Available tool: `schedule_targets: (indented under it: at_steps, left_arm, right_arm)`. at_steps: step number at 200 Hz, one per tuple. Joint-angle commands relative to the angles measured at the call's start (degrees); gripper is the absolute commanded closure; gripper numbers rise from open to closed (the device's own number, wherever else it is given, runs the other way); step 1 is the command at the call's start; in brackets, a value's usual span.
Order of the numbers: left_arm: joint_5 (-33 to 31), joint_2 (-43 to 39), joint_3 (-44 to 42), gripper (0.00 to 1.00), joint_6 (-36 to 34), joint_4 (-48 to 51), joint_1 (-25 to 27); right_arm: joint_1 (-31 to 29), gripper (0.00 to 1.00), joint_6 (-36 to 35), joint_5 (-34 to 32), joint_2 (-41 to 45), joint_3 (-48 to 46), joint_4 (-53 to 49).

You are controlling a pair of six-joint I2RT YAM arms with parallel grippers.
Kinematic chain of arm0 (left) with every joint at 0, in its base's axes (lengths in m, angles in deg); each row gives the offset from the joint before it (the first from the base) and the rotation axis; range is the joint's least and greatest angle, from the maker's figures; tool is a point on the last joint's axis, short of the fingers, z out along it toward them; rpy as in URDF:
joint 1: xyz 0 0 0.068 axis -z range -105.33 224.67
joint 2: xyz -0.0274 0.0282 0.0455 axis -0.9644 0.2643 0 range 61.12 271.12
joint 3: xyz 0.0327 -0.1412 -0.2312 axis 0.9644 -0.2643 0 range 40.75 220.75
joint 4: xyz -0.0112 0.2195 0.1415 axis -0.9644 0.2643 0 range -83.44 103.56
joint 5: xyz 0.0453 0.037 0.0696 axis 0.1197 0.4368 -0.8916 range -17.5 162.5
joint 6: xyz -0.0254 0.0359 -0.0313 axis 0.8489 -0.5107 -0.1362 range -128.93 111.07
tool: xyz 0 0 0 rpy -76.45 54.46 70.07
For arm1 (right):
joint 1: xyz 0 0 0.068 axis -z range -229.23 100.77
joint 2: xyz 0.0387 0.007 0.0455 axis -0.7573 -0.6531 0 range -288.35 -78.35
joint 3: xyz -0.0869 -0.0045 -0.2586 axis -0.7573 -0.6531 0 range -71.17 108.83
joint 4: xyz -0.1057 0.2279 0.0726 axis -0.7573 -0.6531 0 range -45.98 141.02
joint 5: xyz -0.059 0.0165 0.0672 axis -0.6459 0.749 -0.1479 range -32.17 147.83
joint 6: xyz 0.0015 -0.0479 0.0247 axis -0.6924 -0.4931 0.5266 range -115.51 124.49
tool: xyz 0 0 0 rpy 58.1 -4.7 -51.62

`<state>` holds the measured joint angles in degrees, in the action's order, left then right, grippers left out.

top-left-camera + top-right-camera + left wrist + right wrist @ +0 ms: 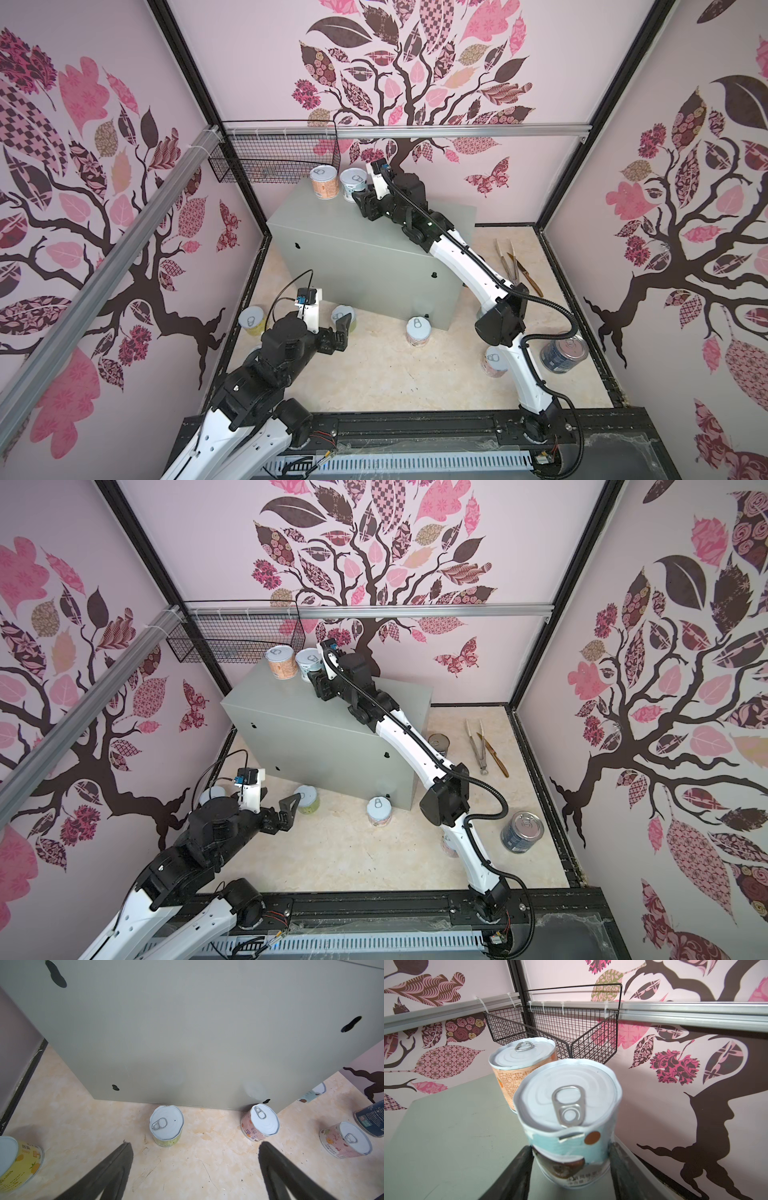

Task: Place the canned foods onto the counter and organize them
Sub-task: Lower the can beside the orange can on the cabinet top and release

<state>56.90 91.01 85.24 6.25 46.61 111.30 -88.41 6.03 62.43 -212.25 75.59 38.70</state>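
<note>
Tipping risk: right claw (571, 1148), clamped on blue can (566, 1101) at orange can's (521, 1057) 3 o'clock, could push it off surface (456, 1126) edge; left claw (195, 1145) apart.

To one side of the left gripper (195, 1144), the frame edge cuts a short yellow-labelled can (20, 1163); to the other, a taller dark-blue-labelled can (372, 1118). Beyond, the grey metal counter box (187, 1032) half hides a short teal-labelled can (311, 1095). The right gripper (571, 1148) presses the pale-blue-labelled can (566, 1105) between its fingers.
</note>
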Motion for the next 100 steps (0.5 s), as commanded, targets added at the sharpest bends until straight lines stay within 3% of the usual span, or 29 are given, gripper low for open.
schedule_targets:
  at_steps: [1,49,100]
  left_arm:
    - [0.48,0.1,-1.6,0.02,-0.15,-0.77,-0.23]
    - [0.3,0.27,-1.64,0.02,-0.15,-0.79,-0.23]
    - [-0.62,0.94,-1.25,0.02,-0.59,-0.62,-0.23]
  right_arm:
    - [0.22,0.39,2.11,1.57,-4.48,0.72,-2.32]
    - [0.2,0.38,2.02,1.5,-4.57,1.03,-1.93]
    - [0.29,0.24,-0.35,0.33,0.99,-0.7,-4.54]
